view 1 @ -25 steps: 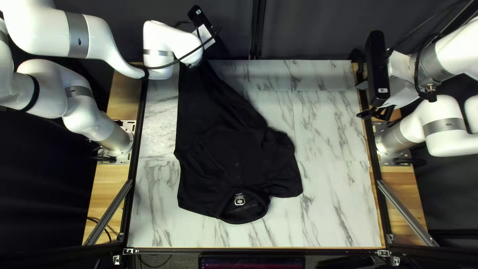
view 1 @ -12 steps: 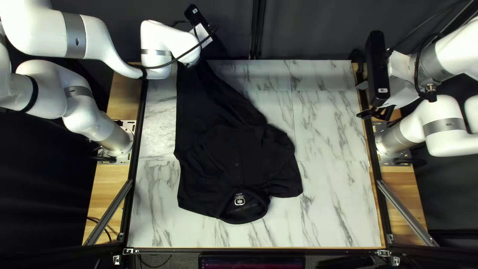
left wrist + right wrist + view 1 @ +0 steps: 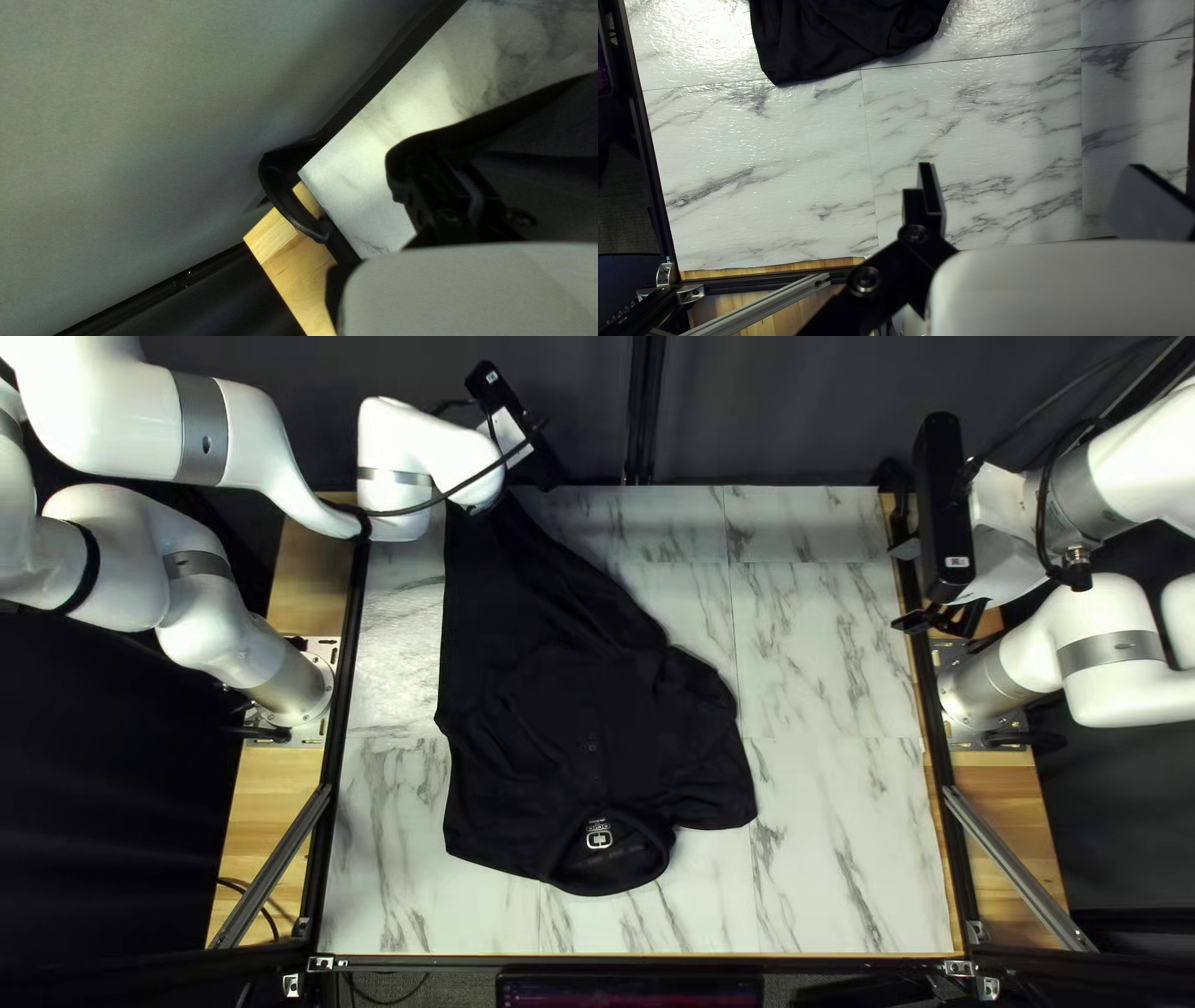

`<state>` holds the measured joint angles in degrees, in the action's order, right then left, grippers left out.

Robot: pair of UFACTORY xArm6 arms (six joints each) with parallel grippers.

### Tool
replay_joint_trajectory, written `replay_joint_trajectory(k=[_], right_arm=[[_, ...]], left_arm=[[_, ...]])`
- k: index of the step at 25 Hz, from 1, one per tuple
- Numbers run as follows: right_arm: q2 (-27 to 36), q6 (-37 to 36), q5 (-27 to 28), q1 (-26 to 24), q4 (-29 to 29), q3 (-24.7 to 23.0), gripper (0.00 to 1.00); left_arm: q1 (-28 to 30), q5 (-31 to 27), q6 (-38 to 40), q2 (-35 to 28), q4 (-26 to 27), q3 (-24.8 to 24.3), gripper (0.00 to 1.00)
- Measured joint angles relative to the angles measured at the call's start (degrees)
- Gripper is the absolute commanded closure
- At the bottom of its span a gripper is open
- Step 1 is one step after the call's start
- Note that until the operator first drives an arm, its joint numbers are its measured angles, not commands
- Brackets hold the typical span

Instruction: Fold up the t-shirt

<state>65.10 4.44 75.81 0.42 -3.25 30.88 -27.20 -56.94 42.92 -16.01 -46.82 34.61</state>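
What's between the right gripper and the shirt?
Only bare, grey-veined white tabletop lies between the right gripper and the black shirt; the right wrist view shows it, and the top left view agrees.

T-shirt (image 3: 560,709): black | tabletop (image 3: 834,660): white, grey marble veining | arms (image 3: 249,436): white, grey bands | curtain (image 3: 772,411): dark grey

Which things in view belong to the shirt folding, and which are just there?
Part of the job:
- black shirt, spread on the table
- marble-patterned tabletop, the work surface
- left arm, over the shirt's far end
- right gripper, open, away from the shirt

Just there:
- dark curtain behind the table
- screen beyond the near edge
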Motion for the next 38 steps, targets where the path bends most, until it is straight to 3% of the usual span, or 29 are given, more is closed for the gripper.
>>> replay_joint_trajectory(k=[7,15,23,29,34,38], right_arm=[[0.00,0.00,0.00,0.00,0.00,0.00,0.00],[0.00,0.00,0.00,0.00,0.00,0.00,0.00],[0.00,0.00,0.00,0.00,0.00,0.00,0.00],[0.00,0.00,0.00,0.00,0.00,0.00,0.00],[0.00,0.00,0.00,0.00,0.00,0.00,0.00],[0.00,0.00,0.00,0.00,0.00,0.00,0.00]], left_arm=[[0.46,-0.71,-1.16,-1.36,0.70,-0.10,0.00],[4.64,-5.20,-1.74,-7.29,1.72,-1.37,0.00],[17.88,-13.65,0.75,-15.74,5.79,-3.90,0.00],[27.45,-19.81,0.51,-23.94,12.32,-4.59,0.00],[33.45,-28.86,-3.87,-35.99,18.20,-3.32,0.00],[41.43,-38.72,-5.52,-44.68,20.74,1.15,0.00]])
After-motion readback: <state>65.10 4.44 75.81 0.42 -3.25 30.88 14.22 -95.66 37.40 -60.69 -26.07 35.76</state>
